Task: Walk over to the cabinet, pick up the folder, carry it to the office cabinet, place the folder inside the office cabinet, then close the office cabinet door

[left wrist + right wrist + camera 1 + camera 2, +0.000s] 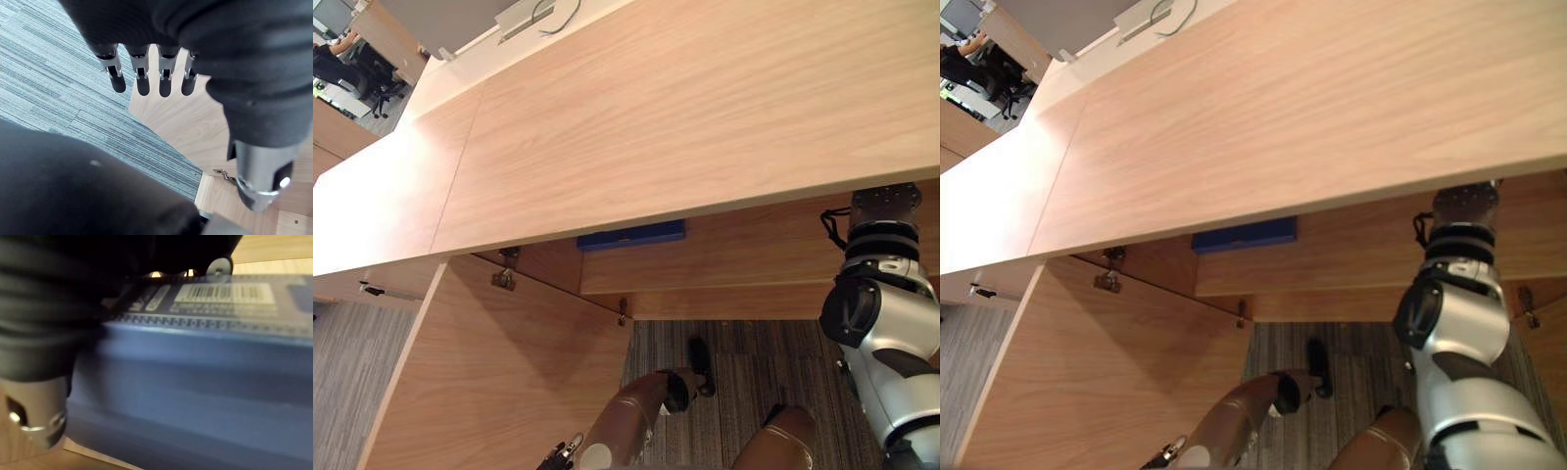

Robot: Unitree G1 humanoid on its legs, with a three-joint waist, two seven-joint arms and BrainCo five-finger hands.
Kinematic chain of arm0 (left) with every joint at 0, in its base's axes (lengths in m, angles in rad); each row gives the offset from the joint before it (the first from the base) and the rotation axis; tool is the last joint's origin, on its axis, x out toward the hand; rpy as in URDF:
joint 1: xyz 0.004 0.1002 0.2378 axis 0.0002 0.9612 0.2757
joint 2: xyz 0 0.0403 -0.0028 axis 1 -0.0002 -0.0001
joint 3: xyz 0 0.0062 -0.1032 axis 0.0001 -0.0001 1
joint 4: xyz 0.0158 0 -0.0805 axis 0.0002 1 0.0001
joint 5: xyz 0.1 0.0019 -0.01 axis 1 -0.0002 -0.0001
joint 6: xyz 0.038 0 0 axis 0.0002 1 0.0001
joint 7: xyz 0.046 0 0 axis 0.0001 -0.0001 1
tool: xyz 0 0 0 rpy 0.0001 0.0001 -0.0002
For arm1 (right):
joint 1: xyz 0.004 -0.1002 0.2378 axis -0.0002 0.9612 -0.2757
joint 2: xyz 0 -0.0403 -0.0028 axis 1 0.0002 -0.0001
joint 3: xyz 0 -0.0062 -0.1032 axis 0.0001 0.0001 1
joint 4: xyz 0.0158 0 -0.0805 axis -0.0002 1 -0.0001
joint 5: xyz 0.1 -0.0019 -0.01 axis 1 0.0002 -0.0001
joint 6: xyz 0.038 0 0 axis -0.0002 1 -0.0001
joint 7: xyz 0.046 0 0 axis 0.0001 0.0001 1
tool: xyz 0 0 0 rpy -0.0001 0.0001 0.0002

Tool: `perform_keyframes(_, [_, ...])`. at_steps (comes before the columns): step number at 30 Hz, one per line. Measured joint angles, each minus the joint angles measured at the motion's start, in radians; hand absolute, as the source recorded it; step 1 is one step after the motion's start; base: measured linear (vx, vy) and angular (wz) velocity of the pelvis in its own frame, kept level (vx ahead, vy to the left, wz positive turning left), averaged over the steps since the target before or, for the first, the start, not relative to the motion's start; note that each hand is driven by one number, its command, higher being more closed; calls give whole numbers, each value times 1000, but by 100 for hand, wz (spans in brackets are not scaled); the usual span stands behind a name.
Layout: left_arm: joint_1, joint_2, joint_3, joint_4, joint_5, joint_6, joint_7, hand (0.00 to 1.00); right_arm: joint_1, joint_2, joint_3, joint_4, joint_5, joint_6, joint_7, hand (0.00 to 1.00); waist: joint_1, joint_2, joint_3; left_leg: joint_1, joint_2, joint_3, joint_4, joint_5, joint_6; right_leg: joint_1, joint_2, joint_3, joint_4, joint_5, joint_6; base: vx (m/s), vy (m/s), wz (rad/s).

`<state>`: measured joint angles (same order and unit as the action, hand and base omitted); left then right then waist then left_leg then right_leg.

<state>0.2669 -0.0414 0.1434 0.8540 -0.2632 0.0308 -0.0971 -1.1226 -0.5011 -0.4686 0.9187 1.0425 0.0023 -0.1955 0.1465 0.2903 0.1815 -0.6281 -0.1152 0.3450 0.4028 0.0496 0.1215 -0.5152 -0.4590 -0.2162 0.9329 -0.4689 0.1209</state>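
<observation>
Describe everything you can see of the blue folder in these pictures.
The blue folder sits on a shelf inside the wooden cabinet, just under its top, hidden from above. Close up it looks plastic, with lengthwise ridges and a white barcode label. The right hand is close against it; whether it grips cannot be told.

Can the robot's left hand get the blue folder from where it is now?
Probably not. The left hand hangs open, low over the carpet, while the blue folder sits up inside the cabinet, under the cabinet top.
</observation>
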Motion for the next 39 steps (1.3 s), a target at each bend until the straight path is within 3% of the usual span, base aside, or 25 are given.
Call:
perform_keyframes(10, [13, 20, -49, -34, 1, 1, -14, 0, 87, 82, 37, 30, 0, 38, 15, 0, 17, -3, -16, -55, 3, -5, 36, -1, 3, -49, -4, 4, 34, -4, -5, 29, 7, 3])
perform_keyframes(18, [11, 38, -89, -73, -4, 2, -30, 0, 91, 90, 37, 59, -2, 47, 33, 0, 33, -4, -13, -98, -8, 18, 4, -8, -1, -136, -3, 53, 74, -6, -16, -14, 13, 6])
perform_keyframes(19, [10, 47, -93, -86, -5, 5, -31, 0, 95, 83, 36, 58, -2, 48, 39, 0, 27, -7, -10, -146, 0, 28, 159, -54, 12, -162, -22, 56, 87, -3, -22, 52, 13, 0])
perform_keyframes(20, [12, 54, -93, -89, -9, 5, -30, 0, 117, 75, 40, 58, -3, 49, 40, 0, 40, -7, -8, -167, 25, -2, 341, -153, 29, -181, -22, 70, 134, -14, -17, 90, 25, -6])
perform_keyframes(21, [13, 55, -93, -88, -9, 5, -30, 0, 124, 74, 39, 59, -3, 50, 40, 0, 41, -7, -4, -166, 23, -5, 342, -190, 45, -189, -15, 81, 159, -19, -8, 103, 45, -12])
perform_keyframes(22, [-3, 59, -93, -85, -8, 5, -36, 0, 125, 65, 38, 59, -4, 54, 39, 0, 34, -3, 9, -173, 16, -1, 348, -193, 57, -209, -20, 105, 180, -27, 0, 58, 61, -1])
perform_keyframes(25, [-16, 60, -95, -88, -8, 5, -39, 0, 130, 32, 38, 69, -89, 66, 40, 0, 32, 3, 33, -197, 10, 3, 325, -186, 39, -244, -14, 114, 181, -27, -5, -4, 38, 12])
perform_keyframes(27, [-20, 66, -97, -89, -8, 9, -40, 0, 130, 11, 38, 85, -152, 83, 44, 0, 26, -8, 42, -201, -4, 22, 317, -188, 29, -266, -19, 131, 159, -18, -13, 39, 0, 23])
perform_keyframes(28, [-17, 72, -99, -98, -8, 11, -41, 0, 133, 3, 43, 94, -187, 94, 49, 0, 36, -6, 41, -187, 13, 8, 384, -234, 29, -272, -13, 142, 176, -12, -17, 150, 2, 0])
perform_keyframes(29, [-17, 72, -99, -99, -8, 11, -41, 0, 133, -2, 61, 95, -206, 97, 51, 0, 35, -2, 46, -190, 11, 11, 388, -230, 61, -272, -11, 144, 186, -12, -15, 183, 7, -8])
perform_keyframes(30, [-29, 69, -104, -101, -8, 10, -41, 0, 132, -4, 81, 95, -240, 104, 64, 0, 39, -2, 56, -191, 13, 10, 393, -230, 61, -275, -11, 147, 191, -8, -7, 83, 13, -1])
perform_keyframes(39, [-30, 73, -109, -170, -7, 11, -47, 0, 132, -5, 117, 95, -317, 127, 98, 0, 36, -5, 66, -213, 15, 13, 392, -230, 57, -306, 0, 159, 196, -2, -1, 48, 0, -2])
